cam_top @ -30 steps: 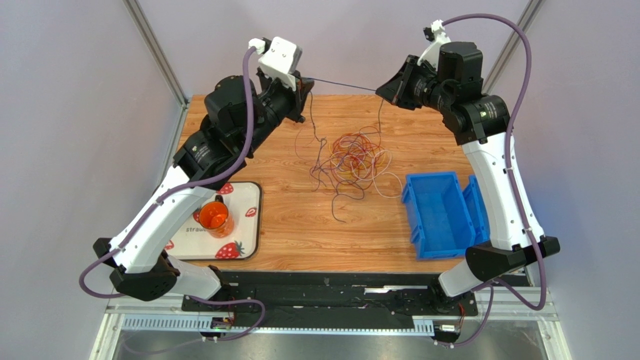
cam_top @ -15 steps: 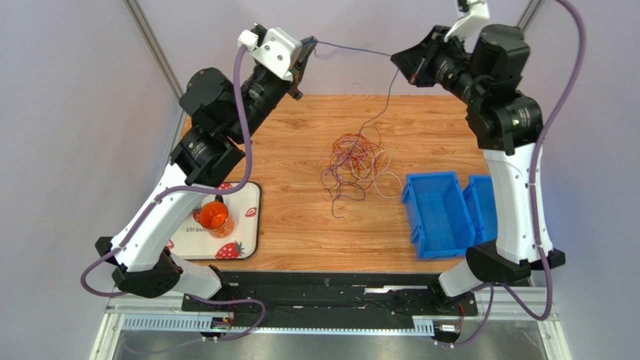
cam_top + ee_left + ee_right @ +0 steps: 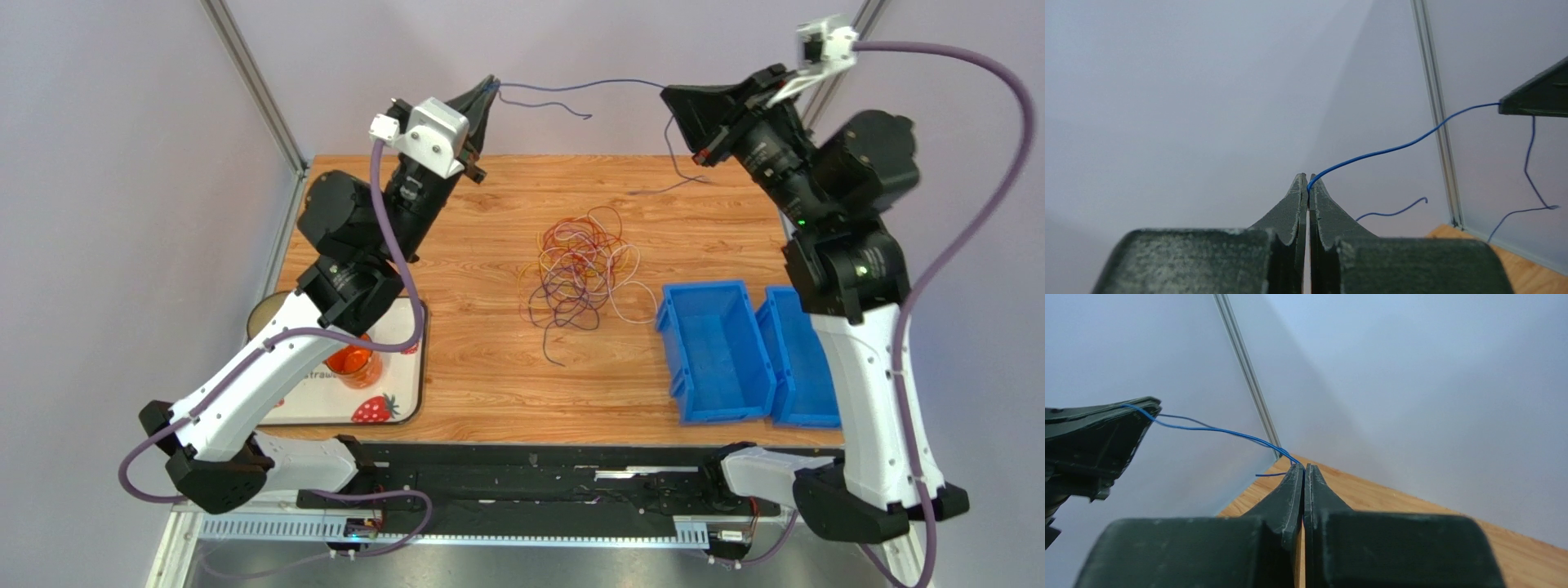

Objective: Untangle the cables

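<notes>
**Left hand**: raised above the far middle of the bench, a little left of centre, fingers pointing right. Clenched on one end of a blue cable. In the left wrist view the two fingers meet at their tips, and the cable leaves from between them.

**Right hand**: raised above the far right part of the bench, fingers pointing left toward the left hand and well apart from it. Clenched on the same blue cable. In the right wrist view the fingers are pressed together, with the cable running from their tips to the left hand.

**Blue cable**: hangs in the air between the two hands in a shallow curve, clear of the bench. A short loose end droops just right of the left hand. A longer tail drops from the right hand toward the far edge of the bench.

**Cables**: a loose heap of thin loops in orange, red, purple, white and yellow. It lies on the middle of the bench, below and between the hands, and neither hand touches it. A few strands trail toward the near side.

**Blue bins**: two, side by side on the right of the bench. The inner bin sits just right of the heap, and the outer bin lies partly behind the right arm.

**Tray**: white with a strawberry print, on the near left of the bench and partly under the left arm.

**Orange cup**: stands on the tray.
</notes>
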